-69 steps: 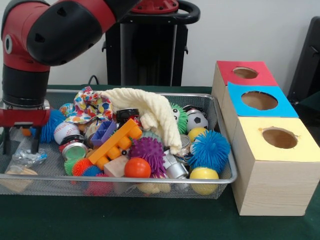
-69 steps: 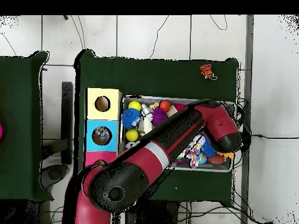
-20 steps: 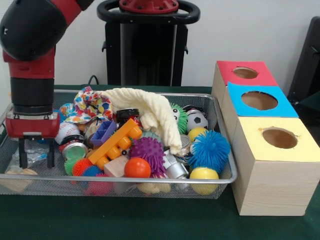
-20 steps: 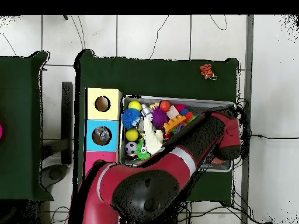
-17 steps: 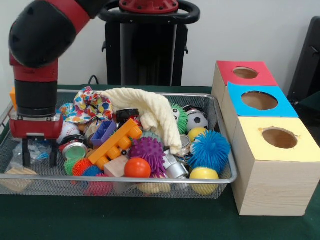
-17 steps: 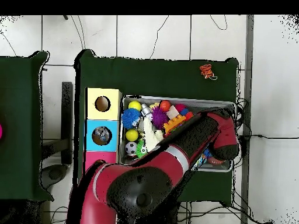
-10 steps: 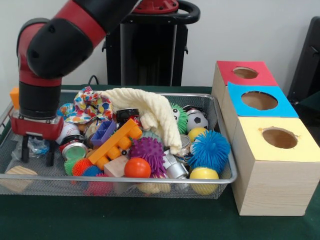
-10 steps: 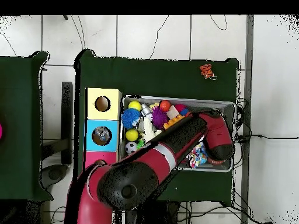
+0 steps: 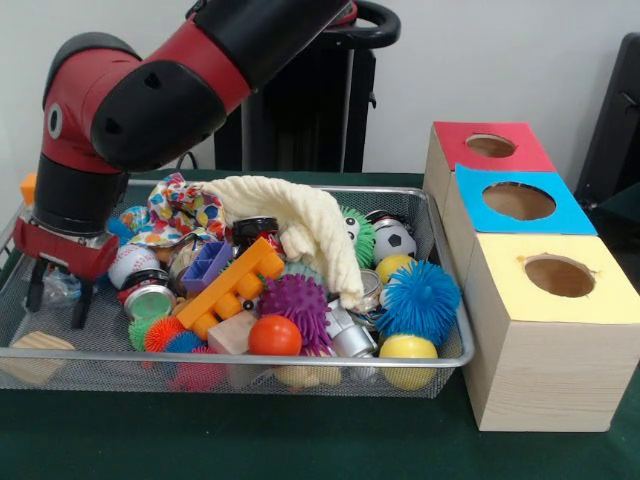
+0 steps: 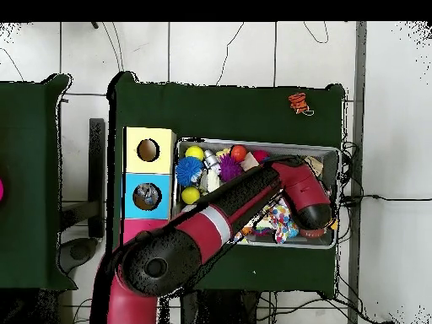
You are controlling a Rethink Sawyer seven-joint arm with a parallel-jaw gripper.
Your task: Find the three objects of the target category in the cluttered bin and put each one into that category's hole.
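Gripper (image 9: 56, 303) hangs spread (nothing held) over crinkled plastic (image 9: 60, 288) in bin (image 9: 440, 300).

Arm (image 10: 253, 198) covering most of bin (image 10: 325, 245) interior in overhead view; gripper not showing there. Cream cloth (image 9: 300, 220) draping over toys beneath, hiding them. Clear plastic item (image 9: 55, 288) sitting partly behind gripper (image 9: 55, 298) in front view; identity unclear. Wooden block (image 9: 35, 355) blurring behind mesh front wall. Red box (image 10: 143, 228) partly hiding under arm in overhead view. Small orange object (image 10: 299, 103) on cloth-covered table (image 10: 228, 110) too small to identify.
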